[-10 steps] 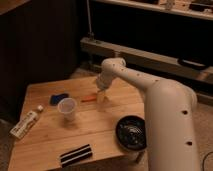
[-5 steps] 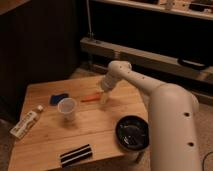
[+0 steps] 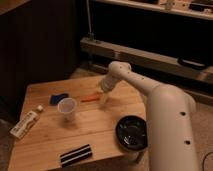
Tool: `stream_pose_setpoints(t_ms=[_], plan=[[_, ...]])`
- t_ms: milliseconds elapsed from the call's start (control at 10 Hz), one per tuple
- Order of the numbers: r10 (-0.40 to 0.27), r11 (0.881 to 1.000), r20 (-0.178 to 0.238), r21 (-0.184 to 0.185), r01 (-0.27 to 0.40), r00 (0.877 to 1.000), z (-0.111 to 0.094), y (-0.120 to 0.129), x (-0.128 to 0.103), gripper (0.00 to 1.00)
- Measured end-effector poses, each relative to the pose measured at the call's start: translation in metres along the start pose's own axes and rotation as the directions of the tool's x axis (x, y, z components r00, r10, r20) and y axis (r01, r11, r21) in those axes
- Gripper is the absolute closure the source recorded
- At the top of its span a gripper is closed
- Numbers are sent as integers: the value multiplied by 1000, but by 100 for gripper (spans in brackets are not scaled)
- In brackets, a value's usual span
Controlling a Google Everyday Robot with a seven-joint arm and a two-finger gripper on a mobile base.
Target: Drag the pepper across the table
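I have the gripper low over the table, at the right end of the pepper, which lies flat mid-table near the cup, placed, I judge, to grip and drag it; whether the gripper is spread or closed, I cannot tell.

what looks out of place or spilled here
nothing spilled or broken; the clear plastic cup stands upright. only the white tube lies askew at the light wooden table's left edge. the gripper is beside the slender orange-red pepper.
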Motion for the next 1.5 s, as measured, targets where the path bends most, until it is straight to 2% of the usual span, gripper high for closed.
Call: stream_pose_setpoints(t_ms=[200,900,1500], plan=[[5,1000,-1,-6,-5,1000,1,-2,-1,48],[3,999,-6,-46,-3,1000,13,-2,0,50],[5,998,-9,-62,-6,1000,19,-6,4,50]])
